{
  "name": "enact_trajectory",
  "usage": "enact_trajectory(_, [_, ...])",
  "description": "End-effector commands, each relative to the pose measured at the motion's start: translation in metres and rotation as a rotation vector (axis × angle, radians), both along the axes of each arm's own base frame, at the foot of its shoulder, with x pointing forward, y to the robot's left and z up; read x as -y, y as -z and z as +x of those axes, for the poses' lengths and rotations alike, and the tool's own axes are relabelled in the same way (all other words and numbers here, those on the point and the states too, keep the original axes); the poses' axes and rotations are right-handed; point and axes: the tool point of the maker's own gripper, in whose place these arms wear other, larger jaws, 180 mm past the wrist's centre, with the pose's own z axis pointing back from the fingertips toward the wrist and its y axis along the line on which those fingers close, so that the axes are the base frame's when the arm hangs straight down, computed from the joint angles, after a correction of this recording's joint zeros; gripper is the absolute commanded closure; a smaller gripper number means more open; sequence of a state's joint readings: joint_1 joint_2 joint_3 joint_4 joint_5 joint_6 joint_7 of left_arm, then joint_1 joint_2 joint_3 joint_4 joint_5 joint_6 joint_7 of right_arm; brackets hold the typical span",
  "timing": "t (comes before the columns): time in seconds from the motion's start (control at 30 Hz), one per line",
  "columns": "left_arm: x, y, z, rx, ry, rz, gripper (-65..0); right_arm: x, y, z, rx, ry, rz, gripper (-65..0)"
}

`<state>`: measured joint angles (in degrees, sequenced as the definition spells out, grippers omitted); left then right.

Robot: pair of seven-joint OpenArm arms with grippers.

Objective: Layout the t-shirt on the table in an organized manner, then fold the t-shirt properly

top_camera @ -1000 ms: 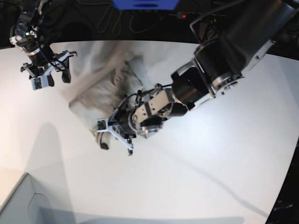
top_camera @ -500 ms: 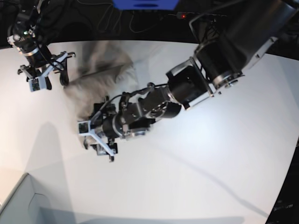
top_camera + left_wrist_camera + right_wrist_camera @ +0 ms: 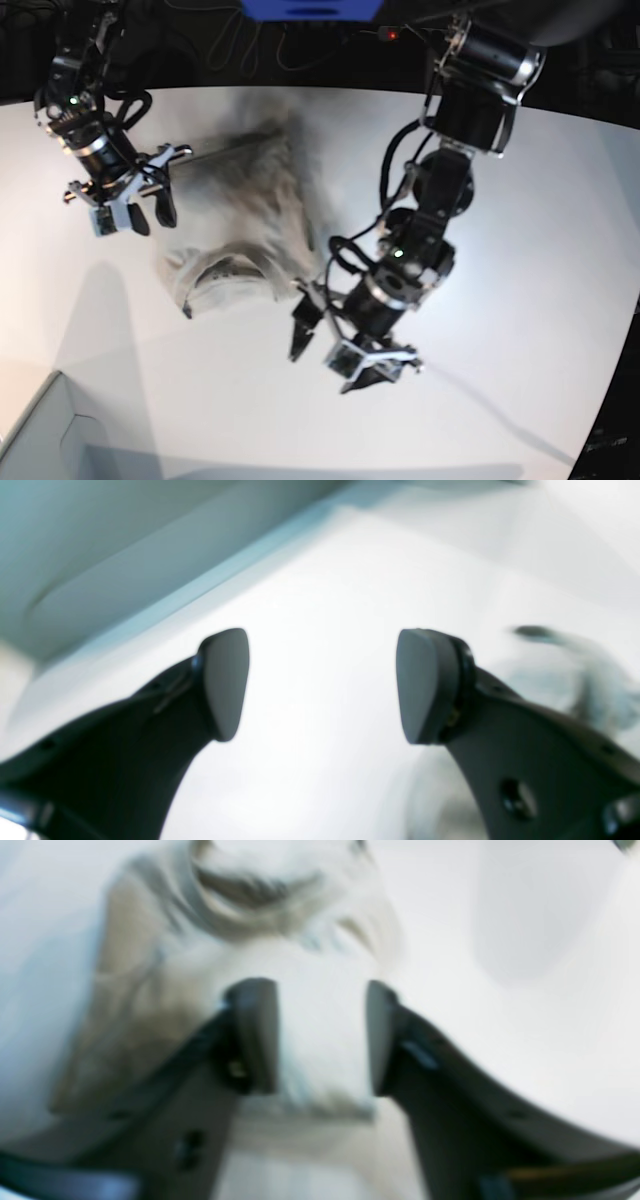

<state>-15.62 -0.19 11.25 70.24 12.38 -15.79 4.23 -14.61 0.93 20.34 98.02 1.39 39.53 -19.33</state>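
The t-shirt (image 3: pixel 245 215) lies mostly flat on the white counter (image 3: pixel 520 260) between 2 arms. The left pincer (image 3: pixel 322 685) gapes wide and empty just beside it; the right pincer (image 3: pixel 320 1035), half-spread, hovers above the cloth.

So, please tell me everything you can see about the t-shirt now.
The t-shirt is light beige-grey soft cloth, blurred in every view. It lies mostly flat on the white table, with some wrinkles. Its round ribbed collar shows at the near edge, open toward the camera. The right hand hangs just over it with cloth seen between the fingers; whether it touches is unclear. The left hand is off the shirt, open over bare table.
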Motion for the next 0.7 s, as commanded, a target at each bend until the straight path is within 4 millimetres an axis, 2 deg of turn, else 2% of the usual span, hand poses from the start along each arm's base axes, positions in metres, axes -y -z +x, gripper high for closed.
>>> enact_trajectory(0.0, [-0.017,-0.013,0.004,0.026,-0.048,-0.021,-44.2,-0.006,-0.016,0.011,0.063,-0.021,0.014,-17.8])
enact_trajectory(0.07, [-0.061,0.001,-0.005,-0.032,-0.163,-0.014,-44.1,-0.012,-0.016,0.019,0.070,-0.034,0.027,-9.3])
enact_trajectory(0.13, [-0.095,0.010,-0.017,-0.073,-0.256,-0.015,-44.1,-0.010,-0.009,0.025,0.057,-0.026,0.041,-1.3])
enact_trajectory(0.23, [-0.131,0.019,-0.034,-0.107,-0.354,-0.013,-44.1,-0.009,0.013,0.020,-0.001,-0.019,0.062,0.0])
enact_trajectory(0.37, [-0.161,0.029,-0.053,-0.133,-0.431,-0.009,-44.1,0.006,0.050,0.005,-0.106,0.022,0.089,0.0])
enact_trajectory(0.5, [-0.185,0.033,-0.069,-0.145,-0.493,-0.003,-44.1,0.003,0.080,-0.008,-0.178,0.039,0.138,0.0])
enact_trajectory(0.67, [-0.200,0.034,-0.079,-0.148,-0.532,0.004,-44.1,-0.003,0.097,-0.014,-0.178,0.061,0.204,0.0])
